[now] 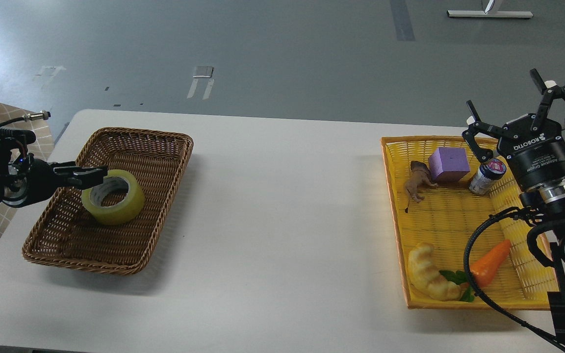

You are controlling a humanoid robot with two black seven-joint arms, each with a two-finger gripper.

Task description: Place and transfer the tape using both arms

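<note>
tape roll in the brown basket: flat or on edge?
Flat. The tape roll lies on the brown wicker basket floor, core opening facing up.

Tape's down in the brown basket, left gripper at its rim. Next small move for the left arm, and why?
Probably pull the left gripper back toward the left, clear of the brown basket. The tape lies flat on the basket floor, and the fingers sit at its upper left rim rather than clamped around it, so it looks released. The right gripper hangs open above the yellow basket, holding nothing.
</note>
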